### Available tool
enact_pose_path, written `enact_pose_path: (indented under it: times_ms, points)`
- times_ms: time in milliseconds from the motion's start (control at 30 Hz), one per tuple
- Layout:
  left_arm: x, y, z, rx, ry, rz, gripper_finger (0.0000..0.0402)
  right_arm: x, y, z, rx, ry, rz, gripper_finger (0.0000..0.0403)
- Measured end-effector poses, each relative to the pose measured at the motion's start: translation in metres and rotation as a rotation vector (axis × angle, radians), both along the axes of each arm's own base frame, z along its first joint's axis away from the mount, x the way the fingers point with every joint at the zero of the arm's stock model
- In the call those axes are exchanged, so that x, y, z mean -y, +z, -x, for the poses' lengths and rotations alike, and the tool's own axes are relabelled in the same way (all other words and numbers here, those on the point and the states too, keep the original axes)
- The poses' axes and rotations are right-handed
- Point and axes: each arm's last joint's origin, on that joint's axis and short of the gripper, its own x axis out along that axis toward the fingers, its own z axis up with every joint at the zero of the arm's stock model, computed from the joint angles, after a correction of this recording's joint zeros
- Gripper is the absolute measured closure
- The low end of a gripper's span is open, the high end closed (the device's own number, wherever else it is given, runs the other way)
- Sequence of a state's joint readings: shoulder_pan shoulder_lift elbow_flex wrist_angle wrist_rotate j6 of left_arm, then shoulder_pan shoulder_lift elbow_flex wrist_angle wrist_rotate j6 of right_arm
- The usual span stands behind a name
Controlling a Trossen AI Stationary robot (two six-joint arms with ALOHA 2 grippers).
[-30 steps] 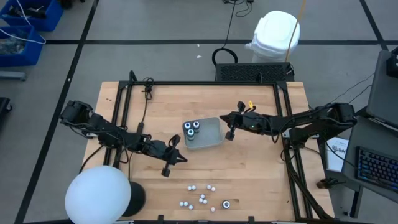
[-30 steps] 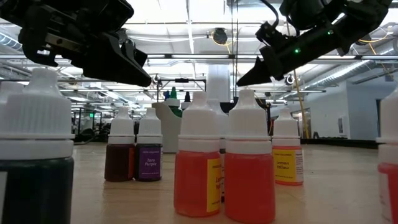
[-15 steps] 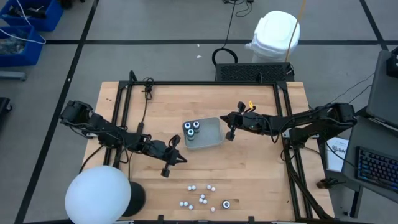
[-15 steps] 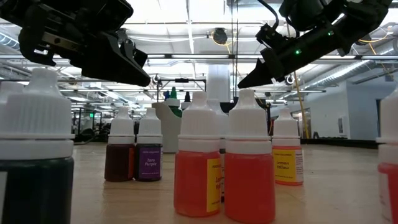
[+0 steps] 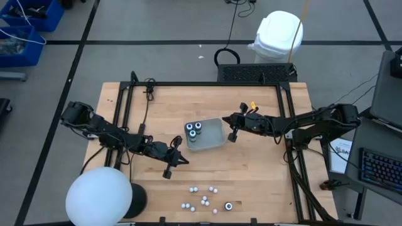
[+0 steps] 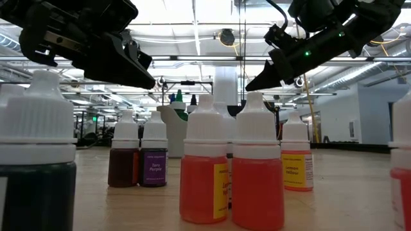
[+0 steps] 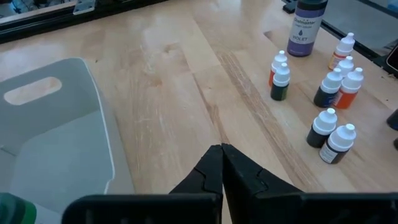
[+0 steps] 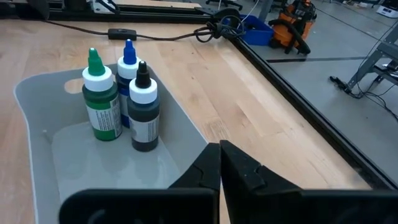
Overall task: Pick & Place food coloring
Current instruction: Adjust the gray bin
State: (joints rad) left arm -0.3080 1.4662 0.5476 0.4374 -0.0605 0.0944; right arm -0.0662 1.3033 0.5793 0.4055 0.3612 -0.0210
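Note:
Several small white-capped food coloring bottles point(image 5: 204, 198) stand near the table's front edge, shown close in the low view point(image 6: 257, 173) and ahead in the left wrist view point(image 7: 336, 81). Three larger bottles point(image 5: 193, 129), capped green point(image 8: 102, 102), blue point(image 8: 129, 68) and black point(image 8: 144, 112), stand upright in the translucent grey tray point(image 5: 213, 139) at mid-table. My left gripper point(image 5: 183, 159) is shut, above the table between the tray and the small bottles point(image 7: 222, 149). My right gripper point(image 5: 225, 118) is shut, raised just right of the tray point(image 8: 219, 148).
A taller purple-labelled bottle point(image 7: 305, 28) stands beside the small ones. A white globe point(image 5: 99, 196) sits at the near left corner. Black frame rails point(image 5: 122, 119) and cables point(image 5: 149, 91) run along the table's sides. Bare wood lies between the tray and the small bottles.

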Motion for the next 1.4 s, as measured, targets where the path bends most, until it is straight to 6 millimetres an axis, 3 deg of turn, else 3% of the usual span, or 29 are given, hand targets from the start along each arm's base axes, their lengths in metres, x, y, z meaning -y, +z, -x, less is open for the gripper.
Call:
enact_pose_path:
  times_ms: [200, 400, 600, 733, 1067, 1200, 1400]
  points:
    - [0.001, -0.001, 0.001, -0.012, -0.028, 0.016, 0.0396, 0.001, -0.005, 0.002, -0.074, 0.011, 0.029, 0.0403]
    - [0.002, -0.015, -0.004, -0.054, -0.048, 0.017, 0.0396, 0.012, -0.008, 0.006, -0.106, -0.042, 0.009, 0.0403]
    - [-0.007, -0.035, -0.015, -0.063, 0.038, 0.006, 0.0396, 0.033, -0.005, 0.008, -0.084, -0.112, 0.038, 0.0403]
    - [-0.017, -0.043, -0.018, -0.101, 0.115, 0.007, 0.0394, 0.051, -0.008, 0.01, -0.062, -0.071, -0.049, 0.0403]
    - [-0.028, -0.044, -0.018, -0.129, 0.157, 0.005, 0.0396, 0.08, -0.052, -0.004, -0.072, 0.063, -0.17, 0.0403]
    - [-0.033, -0.045, -0.018, -0.145, 0.171, -0.002, 0.0393, 0.084, -0.067, -0.008, -0.08, 0.078, -0.184, 0.0403]
    - [-0.042, -0.046, -0.018, -0.163, 0.2, -0.01, 0.0397, 0.08, -0.073, -0.013, -0.063, 0.157, -0.208, 0.0403]
